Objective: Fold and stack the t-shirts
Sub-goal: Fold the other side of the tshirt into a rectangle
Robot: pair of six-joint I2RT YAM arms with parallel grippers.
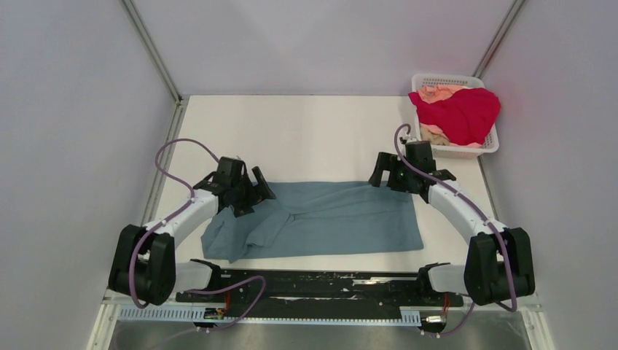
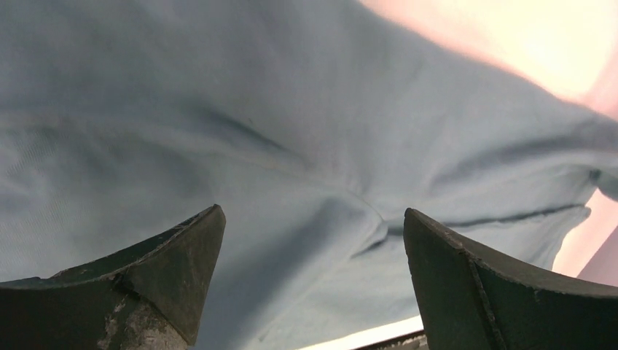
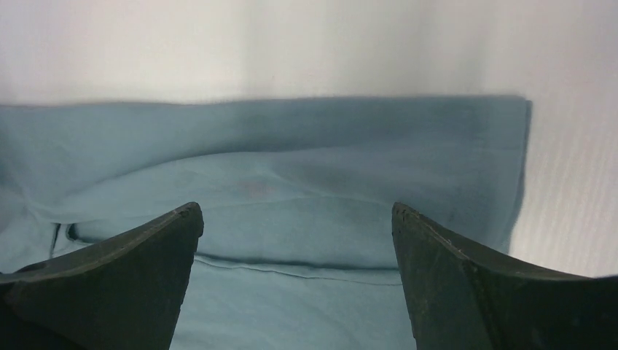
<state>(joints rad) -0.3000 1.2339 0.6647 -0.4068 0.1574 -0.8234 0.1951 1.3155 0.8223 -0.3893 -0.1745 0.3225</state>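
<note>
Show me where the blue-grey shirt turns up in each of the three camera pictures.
Top external: the blue-grey t-shirt lies spread across the table's middle, near the arms.
Left wrist: the blue-grey t-shirt fills nearly the whole picture.
Right wrist: the blue-grey t-shirt fills the lower part, its edge at the right.
Shared landmark: the pale table beyond the shirt's edge.

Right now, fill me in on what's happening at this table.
Two robot arms are folding t-shirts. A blue-grey shirt lies partly folded on the table, its left end rumpled. The left hand and right hand sit near its far edge, both open and gripping nothing. A red shirt and a peach shirt wait in the white basket at the far right.
</note>
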